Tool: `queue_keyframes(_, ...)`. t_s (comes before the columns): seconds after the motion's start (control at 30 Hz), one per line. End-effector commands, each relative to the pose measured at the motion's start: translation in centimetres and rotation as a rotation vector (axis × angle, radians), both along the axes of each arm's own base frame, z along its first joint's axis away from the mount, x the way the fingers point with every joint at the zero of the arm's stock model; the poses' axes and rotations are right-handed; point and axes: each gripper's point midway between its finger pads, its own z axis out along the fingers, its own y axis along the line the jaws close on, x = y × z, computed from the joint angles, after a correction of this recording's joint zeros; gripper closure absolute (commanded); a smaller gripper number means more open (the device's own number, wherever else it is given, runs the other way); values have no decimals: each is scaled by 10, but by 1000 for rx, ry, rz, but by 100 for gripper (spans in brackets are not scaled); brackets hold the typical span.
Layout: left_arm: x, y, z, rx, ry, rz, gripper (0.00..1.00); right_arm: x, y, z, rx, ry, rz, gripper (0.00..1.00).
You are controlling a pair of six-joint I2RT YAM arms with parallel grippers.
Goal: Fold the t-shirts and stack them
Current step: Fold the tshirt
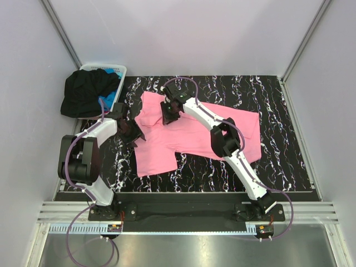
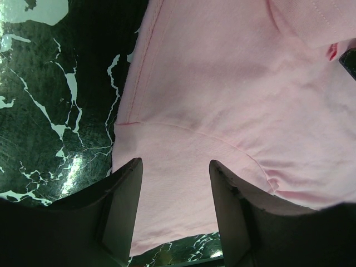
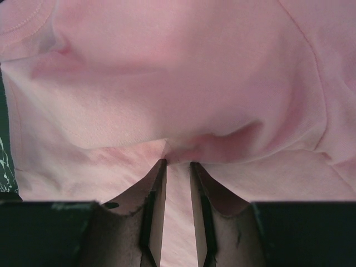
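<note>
Our right gripper (image 3: 177, 162) is poised at a raised ridge of the bright pink soft cloth t-shirt (image 1: 161, 150) with nearly closed jaws, and the fabric is puckering at the tips. Our left gripper (image 2: 175, 163) is hanging with jaws spread over the shirt's stitched left edge. We are seeing the shirt lying wrinkled across the middle of the glossy black tabletop (image 1: 278, 122) with white veining. At the far left corner, a crumpled black t-shirt (image 1: 83, 92) is draping over a white slotted plastic basket (image 1: 119, 71), beside a bright blue t-shirt (image 1: 109, 100).
</note>
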Motion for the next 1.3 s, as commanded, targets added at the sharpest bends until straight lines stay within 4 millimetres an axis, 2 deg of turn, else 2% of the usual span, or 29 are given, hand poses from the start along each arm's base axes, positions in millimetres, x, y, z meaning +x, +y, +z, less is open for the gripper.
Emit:
queue_keyframes(0.0,12,2,11,4,-47,-6,44,1,11,0,28,-15,23,69)
queue_keyframes(0.17,11,2,10,5,-44,-4,44,4,13,-6,29,-20,21,70)
queue_keyframes(0.27,12,3,10,8,-47,-3,44,5,12,-9,21,-22,16,74)
queue_keyframes(0.4,11,2,10,6,-44,-2,44,8,10,-10,9,-34,10,86)
queue_keyframes(0.43,12,2,10,6,-44,-2,44,8,9,-9,8,-37,9,94)
queue_keyframes(0.5,12,2,9,5,-44,-3,44,9,9,-4,6,-47,6,100)
queue_keyframes(0.87,16,2,9,3,-39,3,44,11,9,47,41,-120,18,99)
queue_keyframes(1.0,17,1,10,2,-43,5,44,12,11,56,55,-133,25,79)
queue_keyframes(1.27,16,2,10,3,-42,11,44,13,15,58,77,-130,27,74)
